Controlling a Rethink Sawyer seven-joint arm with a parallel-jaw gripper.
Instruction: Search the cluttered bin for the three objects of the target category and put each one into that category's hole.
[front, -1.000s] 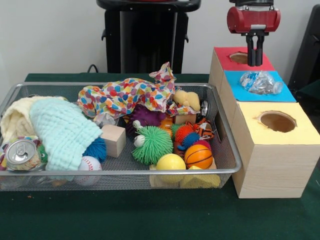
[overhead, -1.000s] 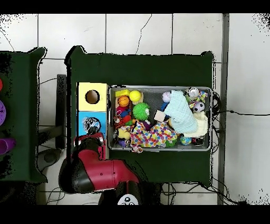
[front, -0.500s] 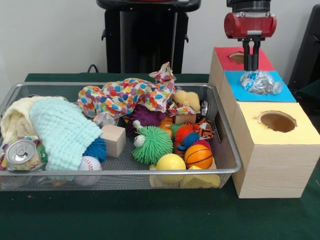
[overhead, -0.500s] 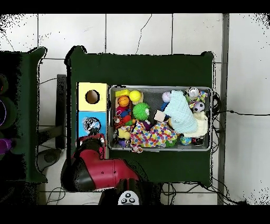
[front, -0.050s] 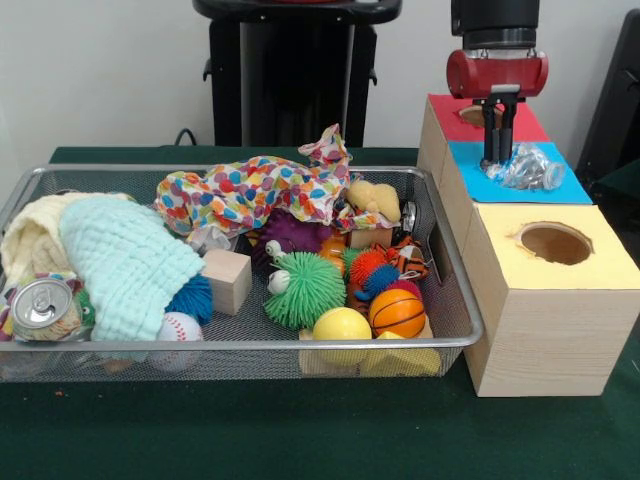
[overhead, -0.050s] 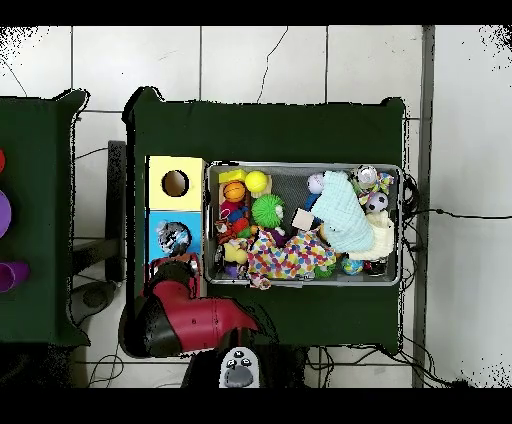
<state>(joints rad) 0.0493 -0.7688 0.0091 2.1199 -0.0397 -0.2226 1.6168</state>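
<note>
Nearest on the box row, the yellow hole (front, -0.050s: 555, 243): open and empty, not the one in play. Behind it, on the blue panel (front, -0.050s: 470, 186), a crumpled clear plastic piece (front, -0.050s: 530, 167), sitting over that panel's hole and apparently not dropped through. At its left edge, the end effector (front, -0.050s: 497, 160), fingers drawn narrow and close together, with nothing evidently between them; touching the plastic or just beside it, hard to say which.

Judged as the step in hand: getting the plastic down into the blue hole. Best done by shifting over the middle of the crumple before pressing, since a push at the edge would likely tip or skid it off the panel toward the table. Press straight down and slowly; expect springy, slippery material, likely to bulge round narrow fingers or bounce back up. Check for clearance at the hole's rim before lifting away. Beyond, the red hole (front, -0.050s: 478, 114), partly hidden by the arm.

Then the setting. Dark green tabletop (front, -0.050s: 300, 430), soft-looking and bare in front. On it, the wire-mesh bin (front, -0.050s: 240, 345), crowded: a dented can (front, -0.050s: 42, 303) at the near left corner, balls and spiky toys at the near right, cloths heaped further back. Farthest, a plain pale wall (front, -0.050s: 100, 70); from overhead, light tiled floor (overhead, -0.050s: 300, 60) round the table.
</note>
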